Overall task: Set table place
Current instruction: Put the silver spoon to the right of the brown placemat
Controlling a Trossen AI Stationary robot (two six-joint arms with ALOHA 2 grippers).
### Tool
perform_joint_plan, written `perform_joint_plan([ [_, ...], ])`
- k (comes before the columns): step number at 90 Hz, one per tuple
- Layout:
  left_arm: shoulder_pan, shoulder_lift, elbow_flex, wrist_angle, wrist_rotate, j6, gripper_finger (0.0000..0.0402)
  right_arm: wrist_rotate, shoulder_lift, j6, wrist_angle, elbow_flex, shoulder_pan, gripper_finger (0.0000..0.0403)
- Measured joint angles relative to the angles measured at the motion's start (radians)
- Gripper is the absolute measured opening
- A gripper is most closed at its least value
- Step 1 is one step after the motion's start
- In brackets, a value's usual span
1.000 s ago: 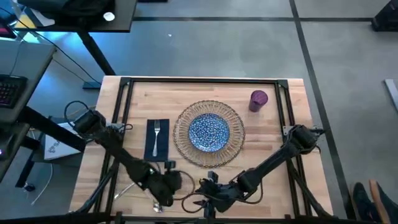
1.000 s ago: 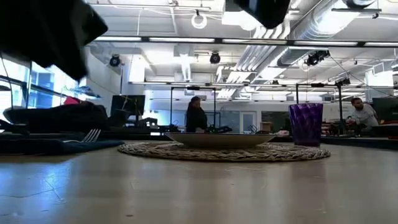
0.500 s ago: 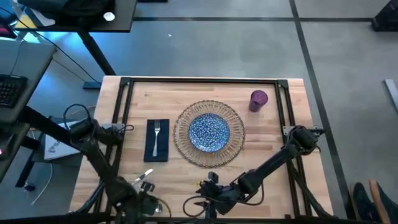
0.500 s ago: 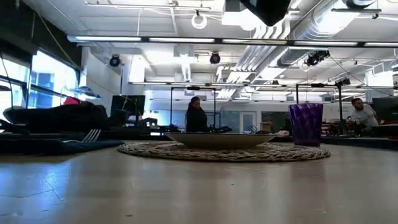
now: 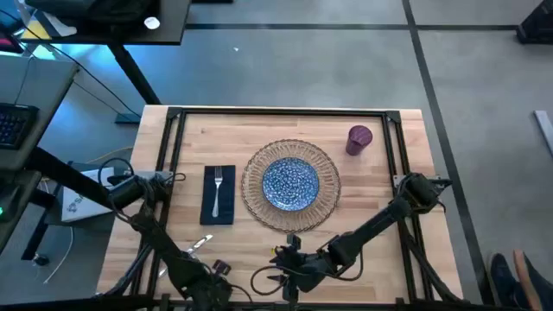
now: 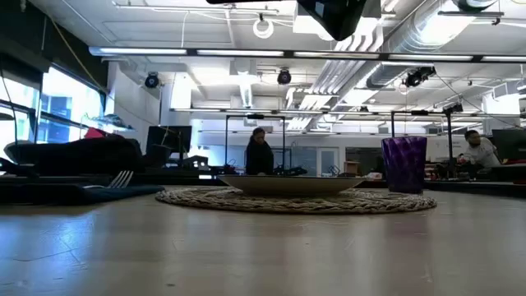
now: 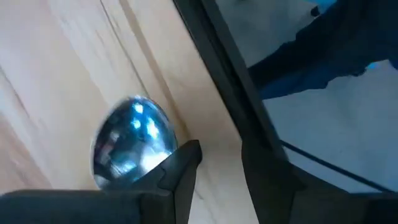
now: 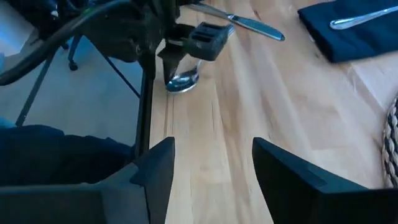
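Table place, on the butcher-block table [image 5: 363, 203]: blue speckled plate [image 5: 290, 183] centred on the round wicker placemat [image 5: 328, 200]; navy napkin [image 5: 219, 203] just left, fork [image 5: 218, 182] lying on it; purple cup [image 5: 359, 139] far right. Knife [image 8: 239, 20] lies loose near the table's left front edge. Left gripper [image 8: 177, 59], there too, is open beside a spoon [image 7: 130, 142] lying on the wood. Right gripper [image 8: 212, 165], near edge centre, stands wide open, holding nothing.

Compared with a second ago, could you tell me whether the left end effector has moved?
Yes. In the high view the left end effector has drawn back from near the napkin toward the table's near edge, where it now sits by the spoon.
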Motion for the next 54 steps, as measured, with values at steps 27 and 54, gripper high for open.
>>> perform_joint_plan([
  [27, 0.149, -0.042, -0.005, -0.019, -0.263, 0.131, 0.0115, 0.004, 0.000, -0.015, 0.010, 0.000, 0.000, 0.0185],
  [54, 0.120, -0.193, -0.004, -0.304, -0.232, -0.119, 0.0115, 0.038, 0.000, 0.004, 0.011, 0.000, 0.000, 0.0185],
])
